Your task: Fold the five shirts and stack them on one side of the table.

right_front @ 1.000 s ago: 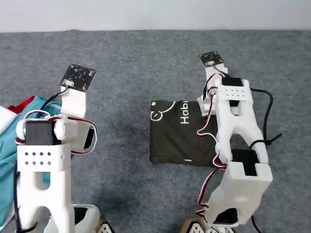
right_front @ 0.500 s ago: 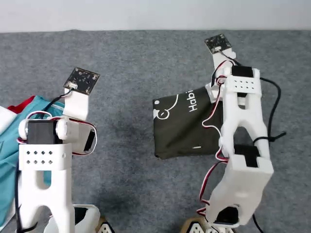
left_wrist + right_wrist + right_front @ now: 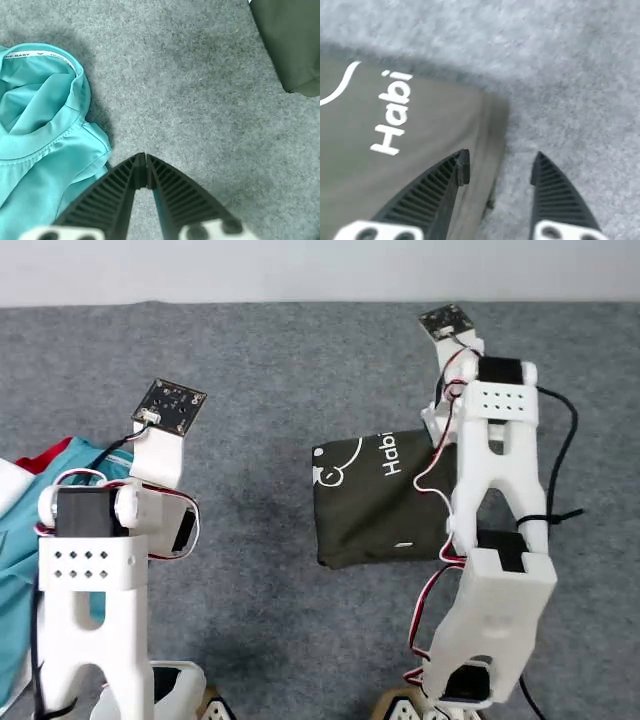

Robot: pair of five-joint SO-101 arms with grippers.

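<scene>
A folded dark shirt (image 3: 375, 502) with white print lies on the grey carpet at mid-table, its right part under the right arm (image 3: 495, 490). In the right wrist view my right gripper (image 3: 501, 167) is open and straddles the edge of the dark shirt (image 3: 395, 145), one finger over the cloth and the other over bare carpet. My left gripper (image 3: 145, 159) is shut with nothing in it, well above the carpet beside a crumpled teal shirt (image 3: 35, 125). The teal shirt (image 3: 18, 540) lies at the table's left edge, partly under the left arm (image 3: 100, 540).
Red cloth (image 3: 45, 455) and white cloth (image 3: 8, 485) peek out beside the teal shirt at the left edge. A corner of the dark shirt (image 3: 295, 45) shows in the left wrist view. Bare grey carpet (image 3: 260, 370) stretches between the arms and along the far side.
The right arm swung toward the far side, and the dark shirt turned a little anticlockwise and shifted right under it. The left arm barely moved.
</scene>
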